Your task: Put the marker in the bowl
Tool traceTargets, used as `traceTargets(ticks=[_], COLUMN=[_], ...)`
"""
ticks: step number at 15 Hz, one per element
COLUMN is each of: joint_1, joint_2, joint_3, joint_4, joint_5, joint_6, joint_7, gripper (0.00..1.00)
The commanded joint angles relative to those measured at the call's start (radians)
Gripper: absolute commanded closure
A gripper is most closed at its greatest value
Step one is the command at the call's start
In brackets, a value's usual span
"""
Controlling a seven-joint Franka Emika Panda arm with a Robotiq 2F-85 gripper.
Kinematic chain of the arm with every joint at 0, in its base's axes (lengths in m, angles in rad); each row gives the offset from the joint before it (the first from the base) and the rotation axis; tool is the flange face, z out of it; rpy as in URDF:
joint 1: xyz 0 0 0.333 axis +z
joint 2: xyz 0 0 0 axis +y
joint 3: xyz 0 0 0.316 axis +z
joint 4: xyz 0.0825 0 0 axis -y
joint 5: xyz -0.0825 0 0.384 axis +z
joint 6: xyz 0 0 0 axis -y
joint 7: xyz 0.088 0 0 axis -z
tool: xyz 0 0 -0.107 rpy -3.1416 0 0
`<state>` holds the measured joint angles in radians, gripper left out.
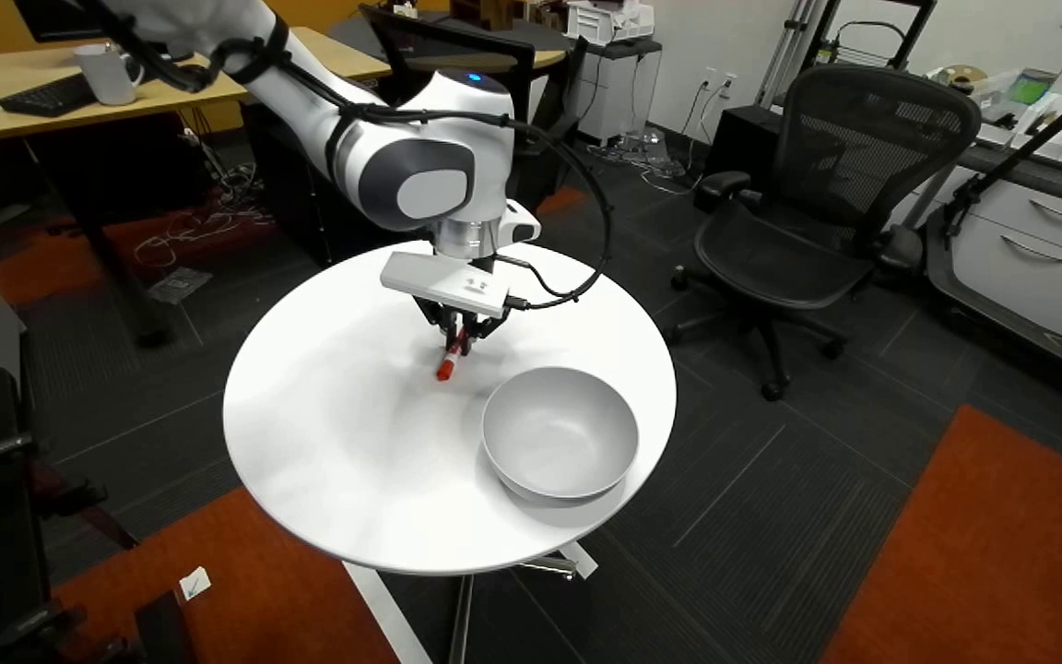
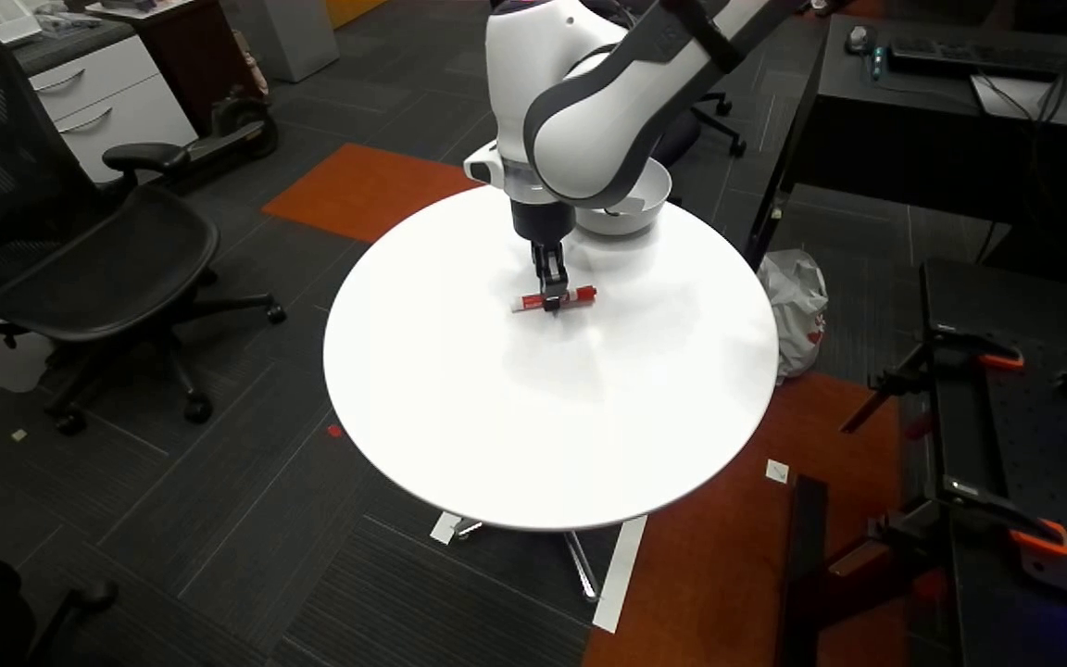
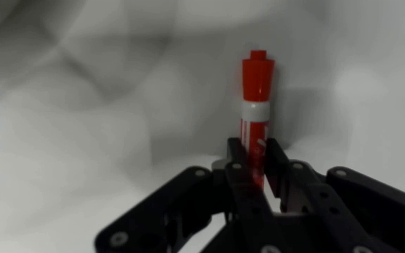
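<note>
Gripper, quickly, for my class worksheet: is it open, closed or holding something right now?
Gripper: closed, holding the red marker, with its fingers on either side of it.

Marker (image 3: 256,114) red with white band, white stripes; bowl (image 1: 560,433) plain grey; gripper (image 3: 254,146) black; table (image 1: 337,443) white.

hand (image 2: 553,302) at middle of red marker (image 2: 580,295) | bowl (image 2: 643,206) on round white table (image 2: 543,417), partly behind arm (image 2: 589,139)
</note>
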<state>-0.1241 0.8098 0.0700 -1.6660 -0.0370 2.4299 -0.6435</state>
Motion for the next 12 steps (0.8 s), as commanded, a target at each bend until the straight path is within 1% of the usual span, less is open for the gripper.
traceTargets(ticks=[1, 8, 12], joint_1=[0.01, 0.026, 0.004], joint_2=[-0.057, -0.236, -0.342], joint_3=[0.001, -0.022, -0.048], joint_4=[-0.028, -0.145, -0.209], joint_5=[-0.018, -0.029, -0.001], joint_6=[-0.016, 0.003, 0.036], joint_7=[0.058, 0.189, 0.27], gripper=[0.95, 0.95, 0.95])
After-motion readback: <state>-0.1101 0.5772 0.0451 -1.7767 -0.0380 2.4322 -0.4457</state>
